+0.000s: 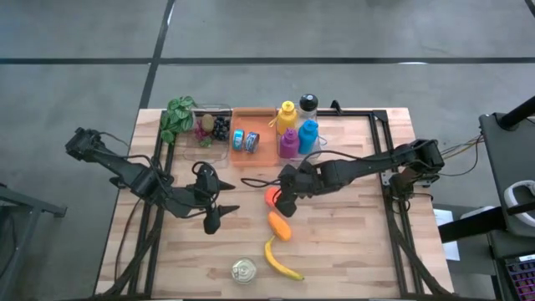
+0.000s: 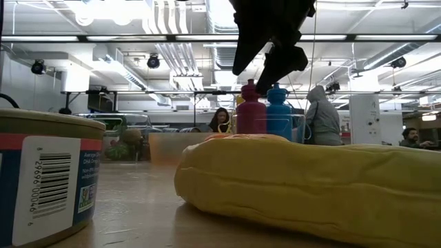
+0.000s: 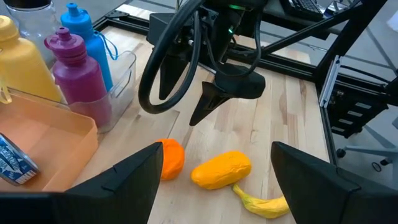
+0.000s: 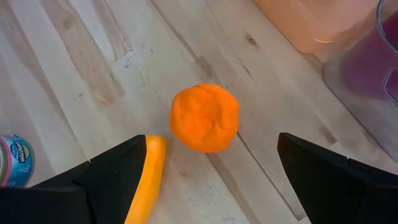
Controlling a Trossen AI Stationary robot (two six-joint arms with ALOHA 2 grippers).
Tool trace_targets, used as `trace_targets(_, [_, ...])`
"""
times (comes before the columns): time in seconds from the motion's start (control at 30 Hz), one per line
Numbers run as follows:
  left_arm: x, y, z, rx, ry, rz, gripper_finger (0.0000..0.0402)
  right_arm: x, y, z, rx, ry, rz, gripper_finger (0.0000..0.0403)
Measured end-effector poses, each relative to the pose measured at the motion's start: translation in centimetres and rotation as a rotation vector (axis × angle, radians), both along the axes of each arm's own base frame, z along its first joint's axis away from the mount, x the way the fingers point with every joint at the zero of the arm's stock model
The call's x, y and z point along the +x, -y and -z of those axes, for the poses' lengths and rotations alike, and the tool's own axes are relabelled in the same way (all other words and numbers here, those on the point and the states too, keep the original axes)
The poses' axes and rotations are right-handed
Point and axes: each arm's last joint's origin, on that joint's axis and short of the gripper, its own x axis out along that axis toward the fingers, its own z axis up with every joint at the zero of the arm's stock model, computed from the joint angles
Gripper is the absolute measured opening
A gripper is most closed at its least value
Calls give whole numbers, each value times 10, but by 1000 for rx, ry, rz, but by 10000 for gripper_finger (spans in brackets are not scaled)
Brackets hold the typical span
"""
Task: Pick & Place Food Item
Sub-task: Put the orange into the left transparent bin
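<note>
Right claw hovers spread wide directly above the orange ball, not touching it. The ball sits on bare worktop near the centre, just in front of the orange tray. Orange elongated item lies just nearer the front edge, then the banana. Left claw released, empty, left of centre.

grey floor, ceiling lights (bright)
</note>
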Motion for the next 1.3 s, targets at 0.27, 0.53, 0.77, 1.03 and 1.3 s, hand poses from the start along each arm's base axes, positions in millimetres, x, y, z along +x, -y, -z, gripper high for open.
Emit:
trace_targets(0.27, [0,0,0,0,0,0,305,0,0,0,0,0,0,359])
trace_targets(0.53, [0,0,0,0,0,0,300,0,0,0,0,1,0,359])
trace_targets(0.77, [0,0,0,-1,0,0,305,6,-1,5,-2,79,-26,359])
trace_targets(1.03, [0,0,0,-1,0,-1,301,6,-11,22,-61,149,-153,359])
trace_targets(1.3, [0,0,0,-3,1,-1,306,1,-13,47,-132,185,-234,359])
